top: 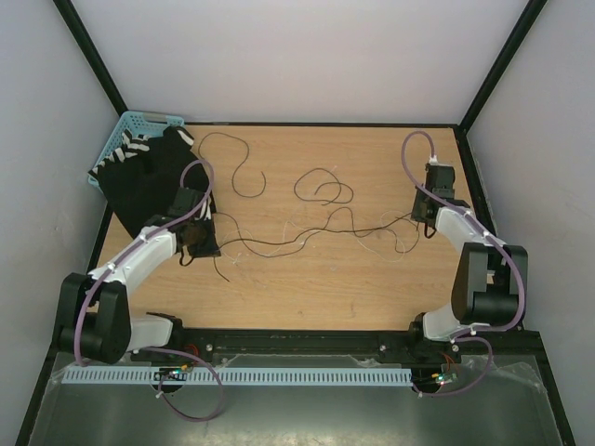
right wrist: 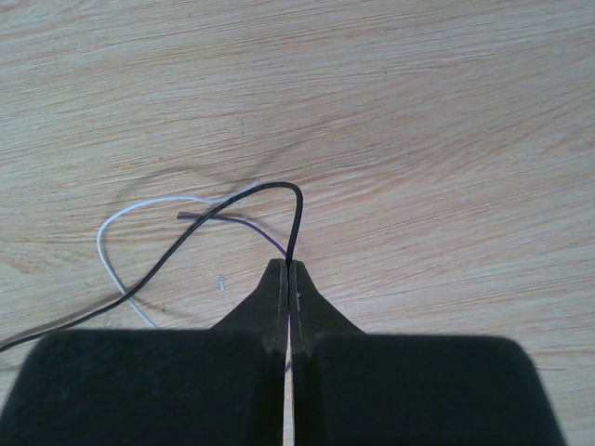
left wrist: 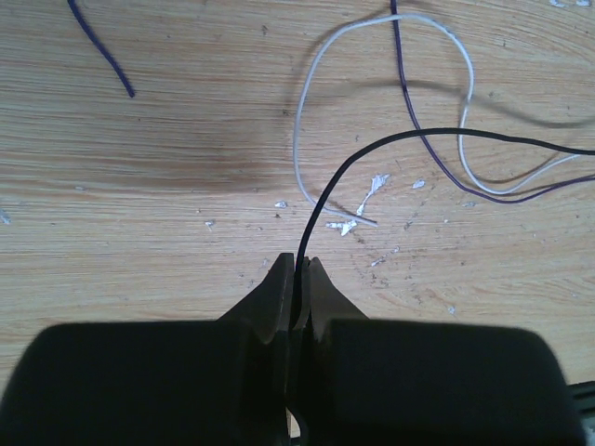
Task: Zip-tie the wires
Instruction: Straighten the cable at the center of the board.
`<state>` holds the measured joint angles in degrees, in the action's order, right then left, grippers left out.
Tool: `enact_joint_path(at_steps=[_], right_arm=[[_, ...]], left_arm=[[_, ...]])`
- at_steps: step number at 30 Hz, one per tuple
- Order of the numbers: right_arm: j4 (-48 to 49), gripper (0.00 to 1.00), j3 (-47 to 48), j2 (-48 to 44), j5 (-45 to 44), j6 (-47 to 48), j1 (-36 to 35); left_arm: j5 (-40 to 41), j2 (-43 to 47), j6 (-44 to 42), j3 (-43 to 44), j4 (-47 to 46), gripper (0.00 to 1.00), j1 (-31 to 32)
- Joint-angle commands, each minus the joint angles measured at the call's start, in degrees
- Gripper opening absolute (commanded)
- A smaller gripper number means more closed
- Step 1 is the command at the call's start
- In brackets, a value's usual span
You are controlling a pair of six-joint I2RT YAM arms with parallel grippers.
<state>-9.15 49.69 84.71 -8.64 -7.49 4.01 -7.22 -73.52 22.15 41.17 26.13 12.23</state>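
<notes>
Thin dark wires (top: pixel 279 243) stretch across the middle of the wooden table between my two grippers. My left gripper (top: pixel 200 237) sits low at the left end. In the left wrist view it (left wrist: pixel 299 265) is shut on a black wire (left wrist: pixel 372 149) that rises from the fingertips and arcs right. A white wire (left wrist: pixel 307 93) and purple wires (left wrist: pixel 409 102) loop on the wood beyond it. My right gripper (top: pixel 426 218) is at the right end. In the right wrist view it (right wrist: pixel 289 265) is shut on the black wire (right wrist: pixel 186 237), with a purple strand (right wrist: pixel 232 220) and a white wire (right wrist: pixel 102 242) beside it.
More loose wire loops (top: pixel 323 173) lie on the far half of the table. A blue basket (top: pixel 139 125) and a black cloth (top: pixel 149 177) fill the back left corner, close behind my left arm. A white slotted strip (top: pixel 279 376) runs along the near edge.
</notes>
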Motion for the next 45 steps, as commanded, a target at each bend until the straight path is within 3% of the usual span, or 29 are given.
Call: enact_joint_path(at_steps=[1,7,10,24,29,39,45], right_arm=[[4.09,0.0,-1.1,1.09,1.74,-1.35,-0.01],[4.27,0.0,-1.23,3.61,1.9,-1.13,-0.04],[4.37,0.05,-1.19,4.42,1.82,-0.98,-0.02],[4.68,0.05,-1.28,9.62,0.79,-0.56,0.01],[4.42,0.21,-0.85,8.36,1.92,-0.78,-0.01],[1.67,0.48,1.74,5.57,4.71,-0.78,-0.02],[-0.65,0.62,4.36,1.22,8.91,-0.9,0.02]], left_arm=[[2.15,-1.33,0.17,1.22,-0.05,0.0,-0.36],[4.66,-4.51,1.86,-2.19,-1.81,0.0,-0.49],[4.68,-4.93,2.55,-4.43,-3.91,0.0,-0.47],[5.55,-8.45,3.17,-5.11,-6.64,0.0,-0.49],[6.11,-7.56,2.88,-5.15,-6.32,0.01,-0.48],[6.13,-6.94,1.79,-3.67,-5.61,0.27,-0.49],[5.67,-3.87,0.85,-2.54,-4.45,0.49,-0.71]])
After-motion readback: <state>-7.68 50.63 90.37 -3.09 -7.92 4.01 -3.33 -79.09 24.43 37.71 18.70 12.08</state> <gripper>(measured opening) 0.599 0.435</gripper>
